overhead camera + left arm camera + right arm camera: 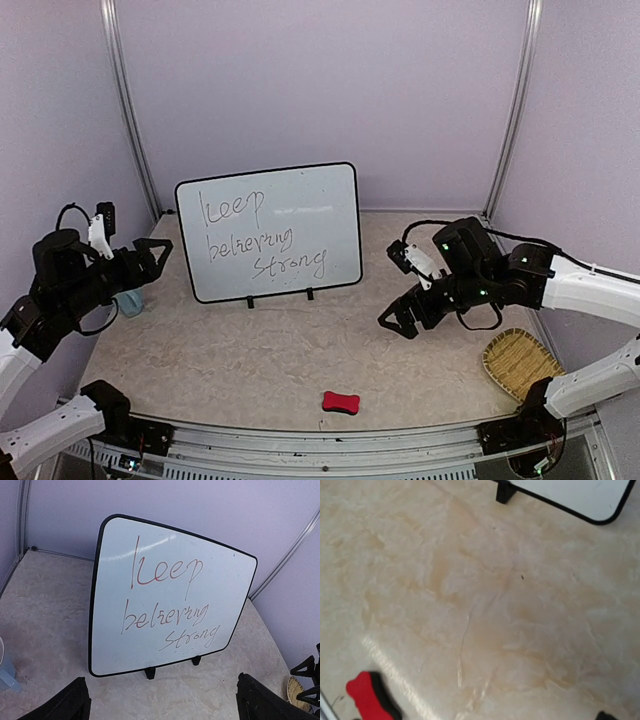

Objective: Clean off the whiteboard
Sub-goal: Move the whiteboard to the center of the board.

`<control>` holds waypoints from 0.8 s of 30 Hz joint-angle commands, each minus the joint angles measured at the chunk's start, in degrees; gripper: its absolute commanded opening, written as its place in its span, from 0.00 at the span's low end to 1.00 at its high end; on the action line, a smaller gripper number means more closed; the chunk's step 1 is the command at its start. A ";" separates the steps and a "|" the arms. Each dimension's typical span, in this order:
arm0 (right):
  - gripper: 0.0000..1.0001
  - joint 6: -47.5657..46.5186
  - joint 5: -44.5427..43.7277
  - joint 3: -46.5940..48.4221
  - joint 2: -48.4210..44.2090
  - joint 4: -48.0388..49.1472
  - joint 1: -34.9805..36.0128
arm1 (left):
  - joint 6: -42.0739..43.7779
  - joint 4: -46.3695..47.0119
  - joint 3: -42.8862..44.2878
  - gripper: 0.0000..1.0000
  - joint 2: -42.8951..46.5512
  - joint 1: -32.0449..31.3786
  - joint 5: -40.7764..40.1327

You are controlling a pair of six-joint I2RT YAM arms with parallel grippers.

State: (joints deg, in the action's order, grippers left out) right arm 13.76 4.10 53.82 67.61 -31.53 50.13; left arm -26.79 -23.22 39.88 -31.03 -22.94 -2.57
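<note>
Left gripper [158, 262] and right gripper [396, 326] gape wide, empty; the propped, lettered whiteboard [268, 232] could topple backward if the near red eraser [340, 402] presses too hard.

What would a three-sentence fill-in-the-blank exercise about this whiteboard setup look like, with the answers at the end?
The top handwritten word on the whiteboard is ____. The eraser lying near the front edge of the table is coloured ____. The left gripper and the right gripper both stand ____, holding nothing.
Missing words: keep; red; open.
</note>
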 commanded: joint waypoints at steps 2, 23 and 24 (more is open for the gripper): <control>1.00 4.14 -6.75 3.65 5.66 5.40 3.64 | -1.08 1.64 -1.12 0.99 0.39 -0.51 0.97; 1.00 15.55 -26.26 22.92 36.30 12.94 9.55 | 5.37 1.90 -0.76 0.99 2.45 -0.53 -1.91; 1.00 15.89 -26.65 23.39 37.42 13.01 9.63 | 5.42 2.14 -1.03 0.99 3.00 -0.53 -2.13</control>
State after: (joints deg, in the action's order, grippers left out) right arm 26.28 -18.63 74.87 101.67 -20.56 59.16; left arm -23.05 -23.16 39.81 -30.57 -23.24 -3.51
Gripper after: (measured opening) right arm 0.997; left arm 0.989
